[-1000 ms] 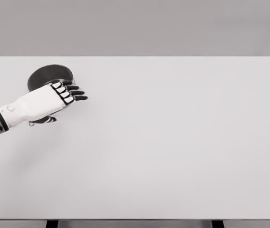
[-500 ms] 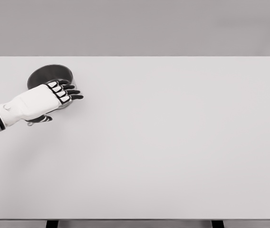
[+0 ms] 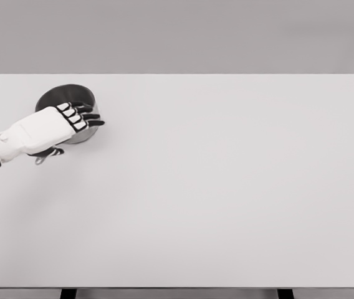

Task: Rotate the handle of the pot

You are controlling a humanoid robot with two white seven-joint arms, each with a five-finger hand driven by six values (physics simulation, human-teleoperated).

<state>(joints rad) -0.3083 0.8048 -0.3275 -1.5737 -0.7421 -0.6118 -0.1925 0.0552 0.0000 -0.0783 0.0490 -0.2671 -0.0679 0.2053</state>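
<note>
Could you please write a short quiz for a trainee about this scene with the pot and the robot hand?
1. True or false: the pot stands near the table's far left corner.
2. Which hand is over the pot? A) the left hand B) the right hand C) both hands
3. Fill in the missing word: the left hand's dark fingers are stretched out over the pot's ____ rim.

Key
1. True.
2. A. Its arm comes in from the picture's left; no right arm shows.
3. Near. The fingers are extended, not closed on anything visible; the handle is largely hidden under the hand.
</note>
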